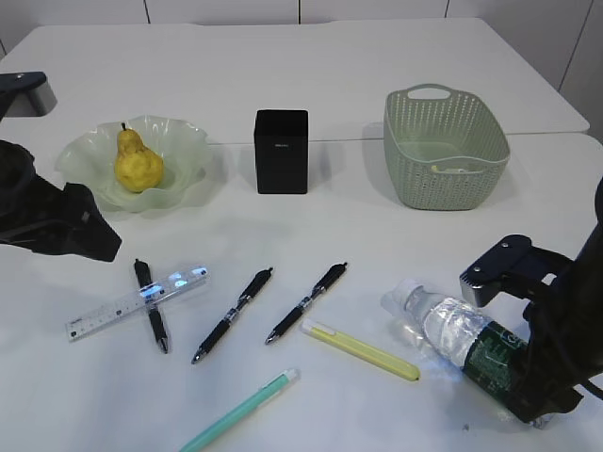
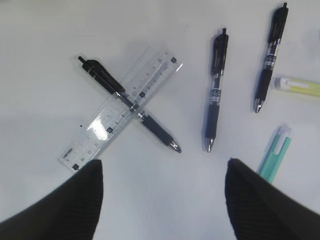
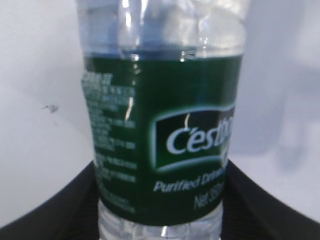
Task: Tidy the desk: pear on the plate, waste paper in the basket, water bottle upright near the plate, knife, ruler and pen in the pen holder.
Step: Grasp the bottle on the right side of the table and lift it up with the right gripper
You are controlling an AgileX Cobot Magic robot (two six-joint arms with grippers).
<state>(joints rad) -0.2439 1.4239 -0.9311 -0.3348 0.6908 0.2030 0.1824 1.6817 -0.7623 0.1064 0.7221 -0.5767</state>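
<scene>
A yellow pear (image 1: 138, 162) lies on the glass plate (image 1: 188, 151) at the back left. The black pen holder (image 1: 281, 151) stands in the middle. A clear ruler (image 1: 113, 309) (image 2: 122, 110) crosses a black pen (image 1: 151, 306) (image 2: 127, 102). Two more black pens (image 1: 233, 314) (image 1: 306, 301), a yellow knife (image 1: 363, 350) and a teal pen (image 1: 240, 410) lie at the front. My left gripper (image 1: 89, 235) (image 2: 164, 167) is open and empty above the table, near the ruler. My right gripper (image 1: 518, 377) (image 3: 160, 172) is shut on the lying water bottle (image 1: 452, 334) (image 3: 160, 125).
A green basket (image 1: 448, 141) stands at the back right with something whitish inside. In the left wrist view the two black pens (image 2: 216, 90) (image 2: 270, 55), the yellow knife (image 2: 300, 86) and the teal pen (image 2: 274, 152) lie to the right of the ruler.
</scene>
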